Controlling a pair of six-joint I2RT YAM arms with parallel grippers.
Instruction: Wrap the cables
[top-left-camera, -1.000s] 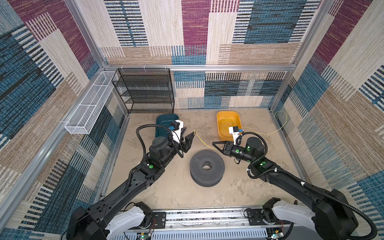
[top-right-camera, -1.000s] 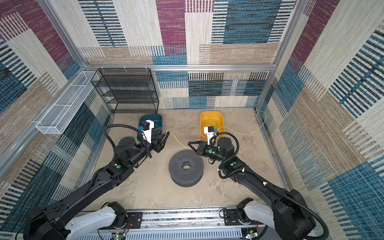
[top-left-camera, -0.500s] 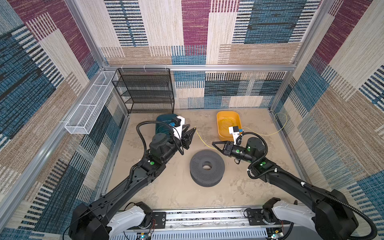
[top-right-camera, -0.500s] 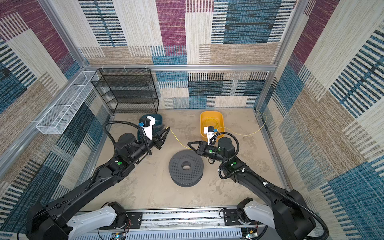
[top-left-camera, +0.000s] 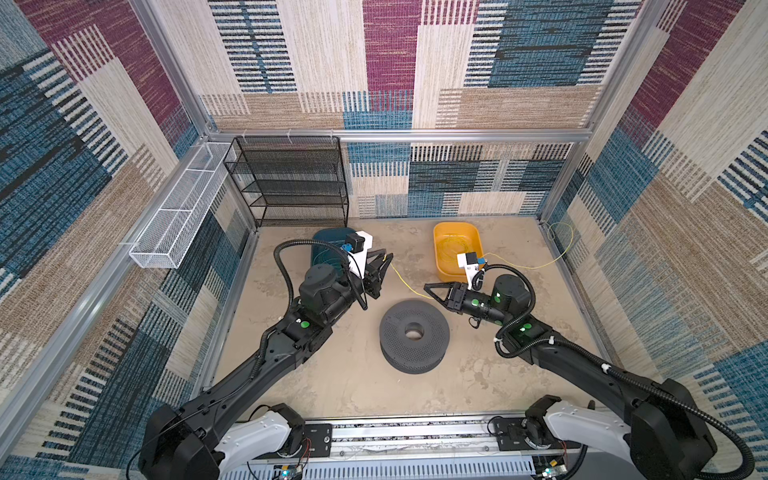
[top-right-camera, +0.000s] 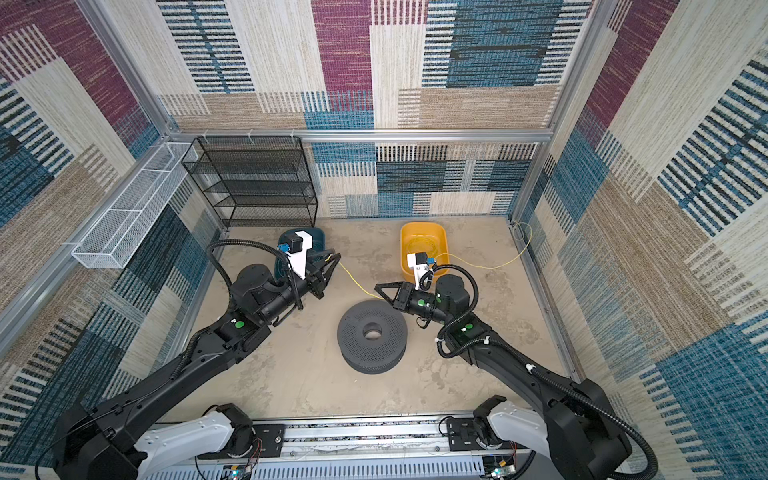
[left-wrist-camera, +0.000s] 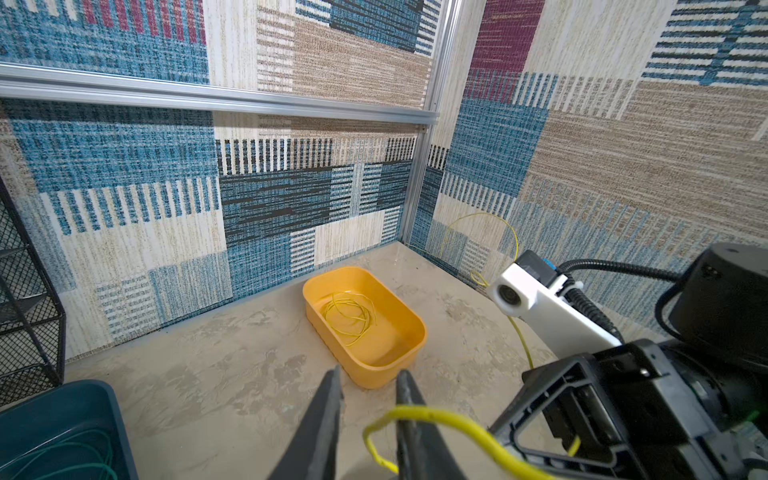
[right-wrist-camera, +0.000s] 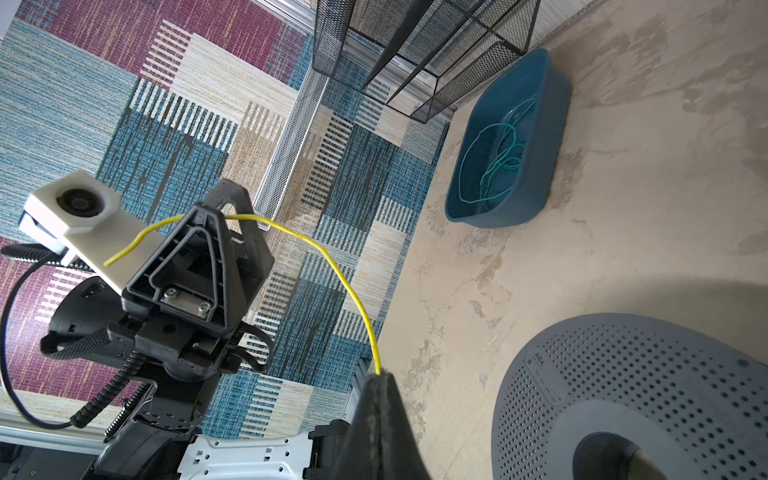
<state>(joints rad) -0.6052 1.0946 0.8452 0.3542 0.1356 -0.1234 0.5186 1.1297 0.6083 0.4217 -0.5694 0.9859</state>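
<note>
Bright, even, diffuse light; faint shadow under the spool (top-left-camera: 395, 345). Top views bow at edges. Left wrist view: nearest yellow cable (left-wrist-camera: 436, 413) blurred.

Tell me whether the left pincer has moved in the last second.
Yes. The left pincer has moved back toward the rear wall, farther from the grey spool.

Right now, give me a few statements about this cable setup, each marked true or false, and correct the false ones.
1. The right gripper is shut on the yellow cable. True.
2. The yellow tub is empty. False: loose yellow loops lie in it.
3. The grey spool stands on its edge. False: it lies flat on the table, hole up.
4. The blue tub holds green cable. True.
</note>
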